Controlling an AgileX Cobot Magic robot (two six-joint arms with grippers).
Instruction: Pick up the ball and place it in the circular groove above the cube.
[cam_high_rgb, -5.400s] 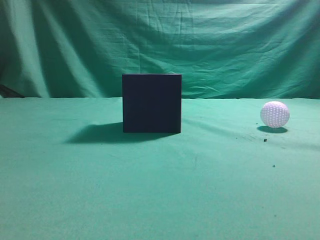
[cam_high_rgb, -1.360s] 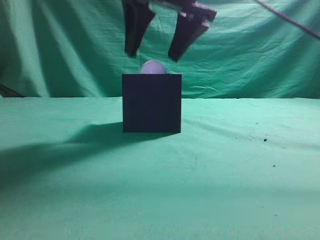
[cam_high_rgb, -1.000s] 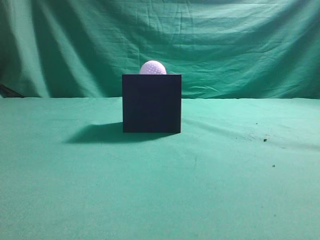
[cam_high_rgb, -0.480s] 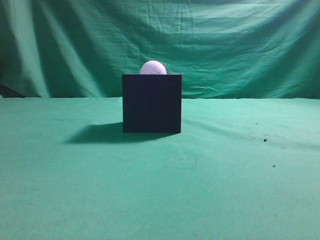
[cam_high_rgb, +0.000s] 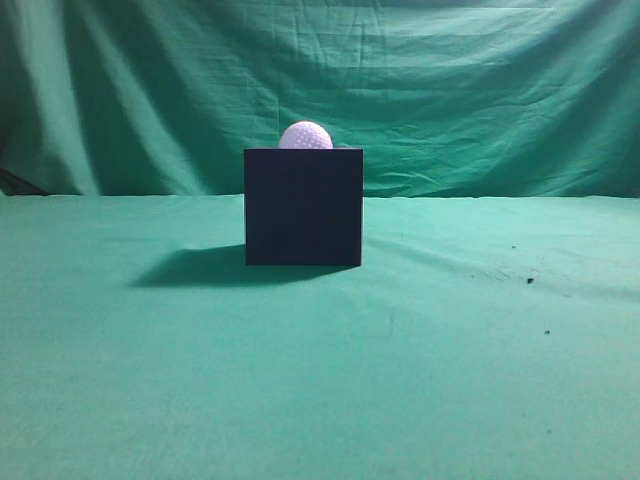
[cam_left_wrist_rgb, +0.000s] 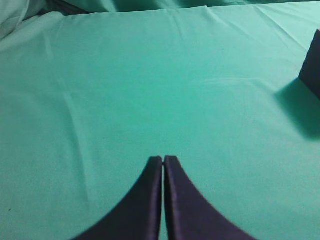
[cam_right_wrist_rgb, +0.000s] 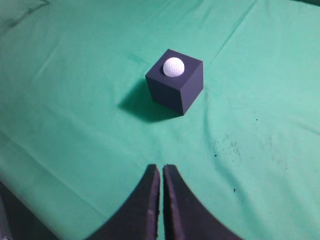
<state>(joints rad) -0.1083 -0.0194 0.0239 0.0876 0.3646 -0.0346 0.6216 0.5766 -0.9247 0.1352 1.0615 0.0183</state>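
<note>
The white dimpled ball (cam_high_rgb: 306, 135) sits on top of the dark cube (cam_high_rgb: 303, 206) in the middle of the green cloth. The right wrist view shows the ball (cam_right_wrist_rgb: 174, 67) seated in the top of the cube (cam_right_wrist_rgb: 176, 90). My right gripper (cam_right_wrist_rgb: 161, 169) is shut and empty, well back from the cube and high above the cloth. My left gripper (cam_left_wrist_rgb: 163, 160) is shut and empty over bare cloth; only a corner of the cube (cam_left_wrist_rgb: 312, 67) shows at the right edge of its view. No gripper shows in the exterior view.
A green cloth (cam_high_rgb: 420, 350) covers the table and hangs as a backdrop (cam_high_rgb: 480, 90). Small dark specks (cam_high_rgb: 529, 281) lie on the cloth to the right of the cube. The cube casts a shadow (cam_high_rgb: 190, 268) to its left.
The ball went from the cloth at the right to the top of the cube. The open gripper above the cube 1.4 s ago has left the exterior view. Nothing on the table has moved in the last second.
</note>
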